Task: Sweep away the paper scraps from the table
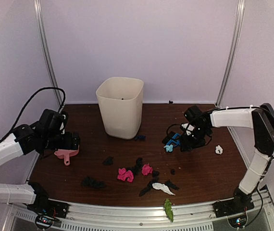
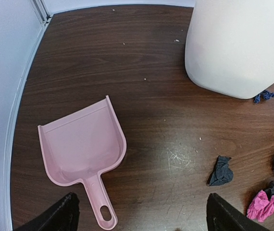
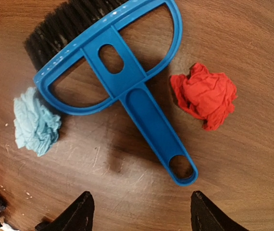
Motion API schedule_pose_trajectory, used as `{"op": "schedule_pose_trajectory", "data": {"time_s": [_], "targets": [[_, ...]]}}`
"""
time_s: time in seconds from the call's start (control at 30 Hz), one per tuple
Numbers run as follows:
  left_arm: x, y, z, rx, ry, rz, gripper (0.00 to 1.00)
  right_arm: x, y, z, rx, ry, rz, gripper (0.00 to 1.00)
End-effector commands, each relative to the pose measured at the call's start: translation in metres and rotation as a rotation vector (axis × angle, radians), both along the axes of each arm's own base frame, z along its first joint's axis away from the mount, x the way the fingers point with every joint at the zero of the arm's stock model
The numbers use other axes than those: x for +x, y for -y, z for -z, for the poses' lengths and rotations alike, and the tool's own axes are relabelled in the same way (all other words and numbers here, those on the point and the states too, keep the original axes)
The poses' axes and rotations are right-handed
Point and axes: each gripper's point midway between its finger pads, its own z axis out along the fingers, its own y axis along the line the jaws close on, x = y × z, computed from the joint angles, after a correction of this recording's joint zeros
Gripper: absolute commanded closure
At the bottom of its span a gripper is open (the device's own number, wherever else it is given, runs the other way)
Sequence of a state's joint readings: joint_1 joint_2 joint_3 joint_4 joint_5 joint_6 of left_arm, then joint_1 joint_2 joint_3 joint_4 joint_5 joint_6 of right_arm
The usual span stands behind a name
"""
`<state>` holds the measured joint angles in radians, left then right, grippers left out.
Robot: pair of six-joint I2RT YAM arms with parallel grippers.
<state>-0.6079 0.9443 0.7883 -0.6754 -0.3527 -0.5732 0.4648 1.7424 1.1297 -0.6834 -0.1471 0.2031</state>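
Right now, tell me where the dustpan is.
In the top view, the pink dustpan lies at the table's left, below the open left gripper, left of the white bin.

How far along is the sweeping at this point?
Done: nothing; paper scraps lie scattered across the table. In hand: nothing gripped; the right end effector hovers open over the blue brush, the left end effector open over the pink dustpan. Left: grasping both tools and all the sweeping.

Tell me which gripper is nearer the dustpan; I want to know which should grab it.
Left. The left gripper hovers open just above the dustpan, by its handle; the right gripper is far off on the other side, above the brush.
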Motion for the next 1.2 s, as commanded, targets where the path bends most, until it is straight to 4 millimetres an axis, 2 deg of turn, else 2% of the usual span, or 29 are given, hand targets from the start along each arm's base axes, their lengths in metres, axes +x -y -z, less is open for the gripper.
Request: {"op": "schedule_pose_trajectory", "data": {"time_s": [0.0,0.3,0.6,0.83,1.0,1.17], "targets": [[0.007,0.003,-0.008,-0.004,0.035,-0.001,0.07,0.019,0.013,0.006,-0.044,0.017,0.005,0.31],[0.009,0.003,-0.004,0.007,0.024,-0.005,0.07,0.025,0.012,0.032,-0.057,-0.044,-0.025,0.38],[0.010,0.004,0.001,0.022,0.007,-0.007,0.07,0.017,0.009,0.042,-0.045,-0.088,-0.035,0.65],[0.010,0.003,0.001,0.024,0.007,-0.013,0.07,0.001,0.008,0.042,-0.012,-0.106,-0.037,0.74],[0.011,0.002,0.004,0.031,0.000,-0.016,0.07,-0.005,-0.001,0.032,0.030,-0.082,-0.066,0.73],[0.011,0.003,0.005,0.036,-0.005,-0.018,0.07,-0.005,-0.001,0.038,-0.001,-0.082,-0.072,0.60]]}}
